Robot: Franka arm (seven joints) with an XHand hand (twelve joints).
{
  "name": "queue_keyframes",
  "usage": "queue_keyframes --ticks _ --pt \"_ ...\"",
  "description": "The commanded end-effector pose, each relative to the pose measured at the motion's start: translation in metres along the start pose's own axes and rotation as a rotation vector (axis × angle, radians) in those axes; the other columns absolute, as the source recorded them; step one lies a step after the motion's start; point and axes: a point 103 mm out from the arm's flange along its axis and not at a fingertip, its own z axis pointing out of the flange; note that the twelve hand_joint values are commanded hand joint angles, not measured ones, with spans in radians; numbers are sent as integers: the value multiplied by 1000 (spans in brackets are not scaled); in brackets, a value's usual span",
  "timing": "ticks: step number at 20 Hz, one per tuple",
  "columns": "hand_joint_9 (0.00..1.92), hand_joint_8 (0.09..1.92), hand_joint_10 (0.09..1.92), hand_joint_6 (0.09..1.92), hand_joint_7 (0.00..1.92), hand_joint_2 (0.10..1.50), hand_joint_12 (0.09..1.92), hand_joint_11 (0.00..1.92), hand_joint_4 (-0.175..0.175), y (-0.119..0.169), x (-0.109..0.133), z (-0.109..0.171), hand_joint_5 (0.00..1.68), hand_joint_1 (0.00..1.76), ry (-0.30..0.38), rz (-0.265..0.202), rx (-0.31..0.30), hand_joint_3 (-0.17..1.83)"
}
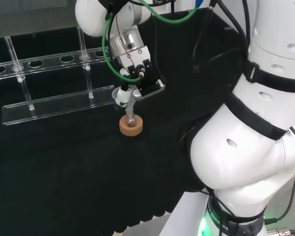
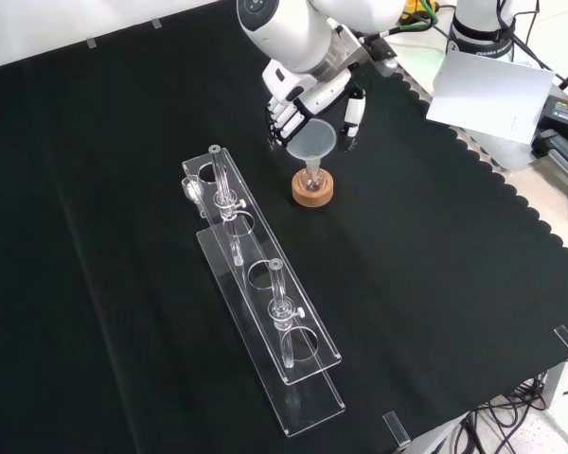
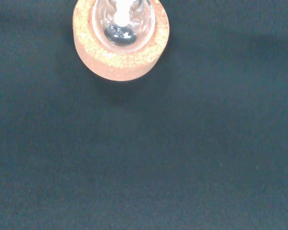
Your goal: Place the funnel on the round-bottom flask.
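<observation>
A small clear round-bottom flask [image 2: 312, 177] stands upright in a cork ring [image 2: 312, 192] near the middle of the cloth. A clear funnel [image 2: 312, 142] sits above it with its stem down in the flask's neck. My hand [image 2: 301, 102] comes down from above, its fingers [image 2: 282, 119] on one side of the funnel's rim and the thumb on the other. In the head view the hand [image 1: 137, 78] holds the funnel [image 1: 121, 93] just over the flask [image 1: 131, 119] and cork ring [image 1: 131, 127]. The wrist view looks down on the cork ring [image 3: 120, 52] and the flask's bulb [image 3: 123, 21].
A long clear plastic rack [image 2: 265, 312] with several holes and upright glass tubes lies in front of the flask in the front view. In the head view the rack [image 1: 59, 105] stands to the left. The arm's white links [image 1: 255, 128] rise on the right.
</observation>
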Motion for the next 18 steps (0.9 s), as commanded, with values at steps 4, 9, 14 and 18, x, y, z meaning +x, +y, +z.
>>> queue_keyframes --ticks 4,9,14,18 --pt "177 469 805 87 0 967 1452 184 -61 -2 -1 2 262 611 -3 6 -1 -173" --pt "182 471 803 87 0 969 1451 185 -61 -5 -2 5 264 612 7 -2 -11 -175" --pt "184 472 799 87 0 969 1449 185 -62 -10 -7 8 265 613 12 -4 -16 -175" --pt "185 473 797 87 0 969 1448 185 -62 -12 -8 9 266 613 17 -4 -17 -175"
